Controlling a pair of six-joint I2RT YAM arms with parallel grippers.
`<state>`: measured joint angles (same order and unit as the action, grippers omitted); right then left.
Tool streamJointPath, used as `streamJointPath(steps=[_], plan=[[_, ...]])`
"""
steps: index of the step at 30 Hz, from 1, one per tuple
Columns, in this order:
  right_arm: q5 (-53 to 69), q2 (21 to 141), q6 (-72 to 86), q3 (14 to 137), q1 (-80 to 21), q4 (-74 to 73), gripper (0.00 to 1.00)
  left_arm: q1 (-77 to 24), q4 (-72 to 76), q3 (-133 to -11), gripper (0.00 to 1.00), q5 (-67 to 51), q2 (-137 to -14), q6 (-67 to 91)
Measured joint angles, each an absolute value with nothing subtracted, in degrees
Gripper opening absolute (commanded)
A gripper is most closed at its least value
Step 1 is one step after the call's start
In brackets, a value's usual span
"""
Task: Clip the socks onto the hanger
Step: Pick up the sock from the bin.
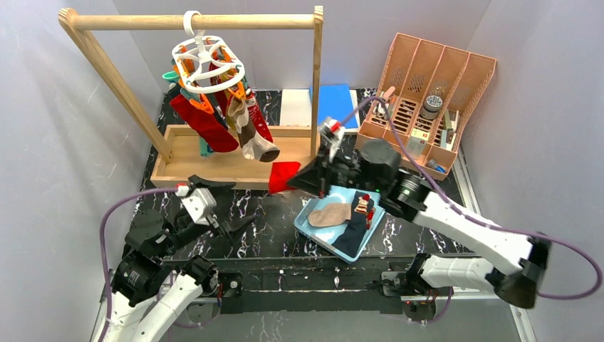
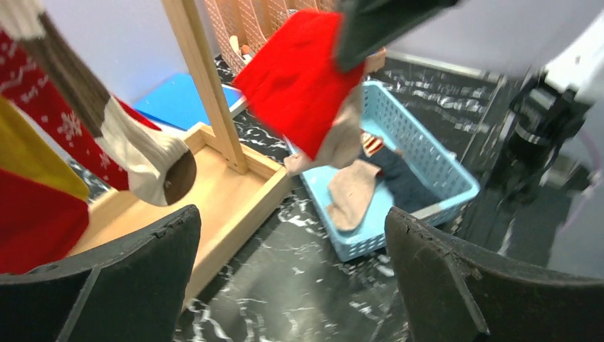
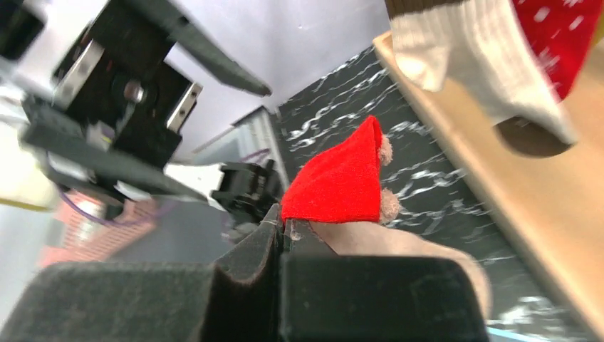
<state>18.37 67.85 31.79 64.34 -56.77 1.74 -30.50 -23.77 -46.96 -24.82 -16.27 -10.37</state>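
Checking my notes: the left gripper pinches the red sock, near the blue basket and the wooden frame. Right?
No: the right gripper pinches the red sock, as the right wrist view shows; the left gripper stands open and empty. The rest holds: the sock hangs near the blue basket and the wooden frame.

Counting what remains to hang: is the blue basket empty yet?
Not empty. The blue basket holds a tan sock and a navy sock.

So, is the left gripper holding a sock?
No, the left gripper stands wide open with nothing in it.
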Motion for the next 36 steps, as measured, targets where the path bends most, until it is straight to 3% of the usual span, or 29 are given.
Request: streamJointPath(steps=[6,14,23,36], plan=[[19.11,53.32,7.79,56.18,-56.82,0.03,0.01,-30.50,-16.25,-44.73,0.98,-23.22,-20.03,9.65],[23.70,49.08,-6.98,52.75,-57.12,-0.30,0.01,-30.50,1.17,-41.95,0.98,-31.99,-32.01,31.51],[28.93,51.48,-11.20,55.16,-58.63,0.60,0.01,-30.55,19.16,-40.25,0.99,-39.42,-36.56,46.04],[32.16,55.94,-10.20,58.83,-64.29,9.08,0.01,-31.27,23.64,-38.61,0.96,-43.51,-37.69,52.56]])
